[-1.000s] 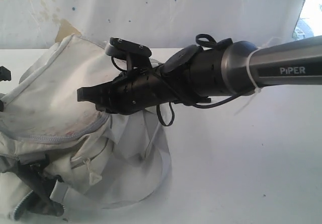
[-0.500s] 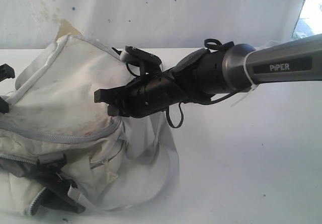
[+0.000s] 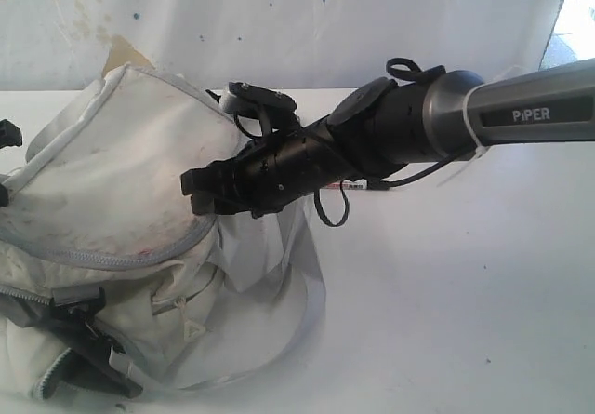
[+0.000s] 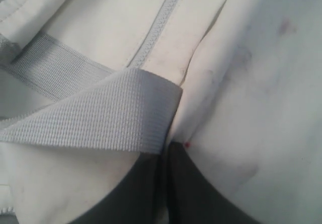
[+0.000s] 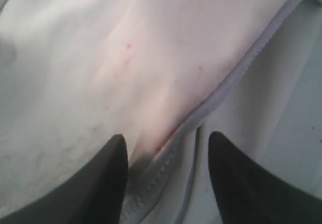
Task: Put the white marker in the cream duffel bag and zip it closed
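The cream duffel bag [image 3: 112, 181] lies slumped at the left, its grey zipper seam [image 3: 139, 254] curving across the front. My right gripper [image 3: 197, 193] reaches across from the right and hovers at the bag's right side. In the right wrist view it [image 5: 166, 143] is open, its fingers [image 5: 108, 183] either side of a zipper line [image 5: 201, 113]. My left gripper [image 4: 166, 151] is shut, pinching bag fabric beside a grey webbing strap [image 4: 100, 113]. A sliver of the white marker [image 3: 351, 186], with red print, peeks out on the table under the right arm.
A loop of grey strap [image 3: 307, 293] trails off the bag onto the white table [image 3: 465, 293]. Black buckles [image 3: 79, 295] and dark lining [image 3: 93, 372] show at the bag's lower left. A white stained wall [image 3: 279, 23] stands behind.
The right arm has come down a little, toward the bag's zipper seam. The bag has shifted and its zipper seam now sits lower and further right.
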